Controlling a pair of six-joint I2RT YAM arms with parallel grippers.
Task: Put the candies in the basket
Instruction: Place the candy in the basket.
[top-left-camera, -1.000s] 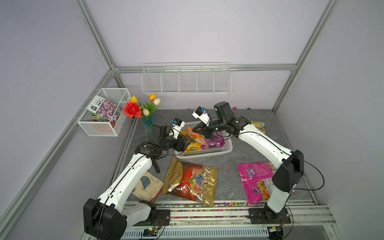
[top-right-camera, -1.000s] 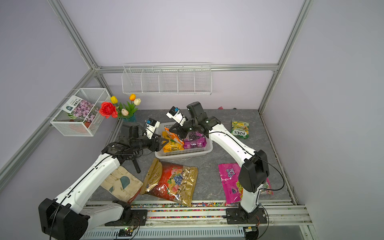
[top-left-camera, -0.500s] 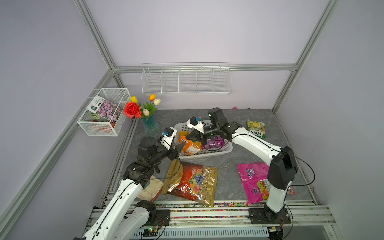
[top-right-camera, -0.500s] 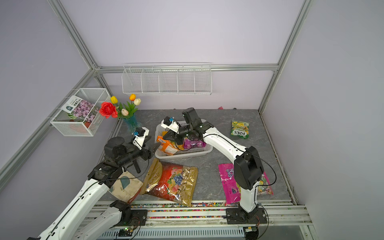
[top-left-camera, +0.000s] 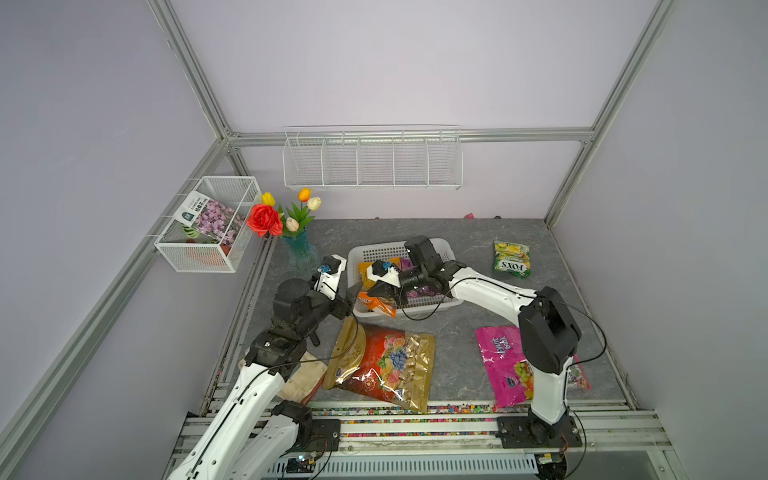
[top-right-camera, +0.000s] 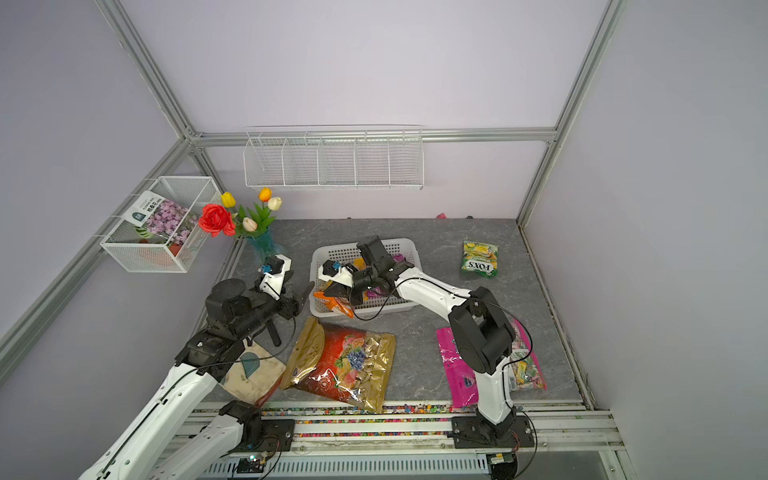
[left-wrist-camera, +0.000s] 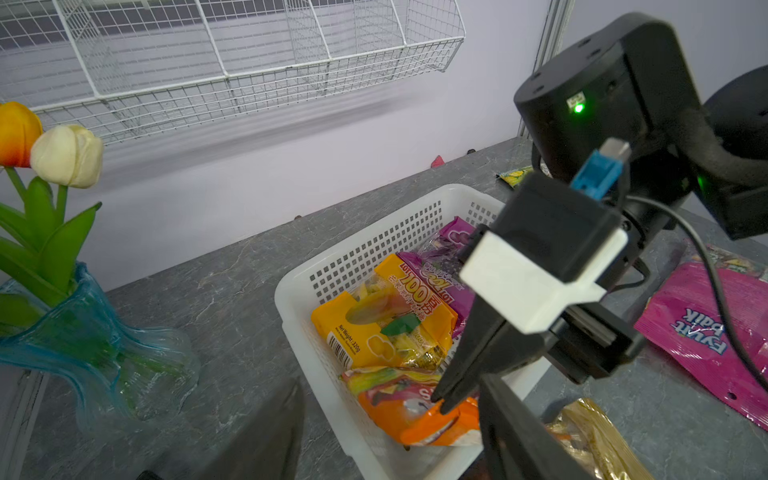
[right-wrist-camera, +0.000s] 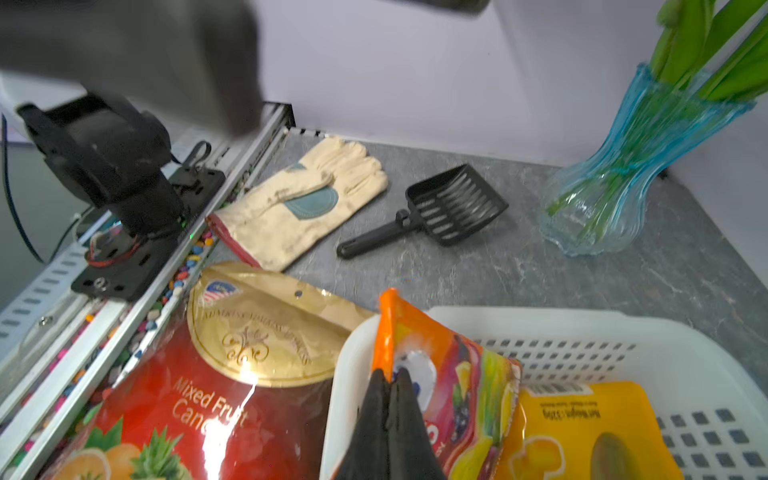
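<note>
Candies: the orange bag (top-left-camera: 376, 305) has come down into the basket's (top-left-camera: 357, 251) near corner, one end overhanging the rim, with the right gripper (top-left-camera: 369, 293) closed and its tips on it, while the left gripper (top-right-camera: 305, 293), wide and empty, has backed away, so a push inward seems needed.

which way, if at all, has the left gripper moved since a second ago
Yes. The left gripper has pulled back off the basket; its tips now sit just outside the wall facing the vase.
</note>
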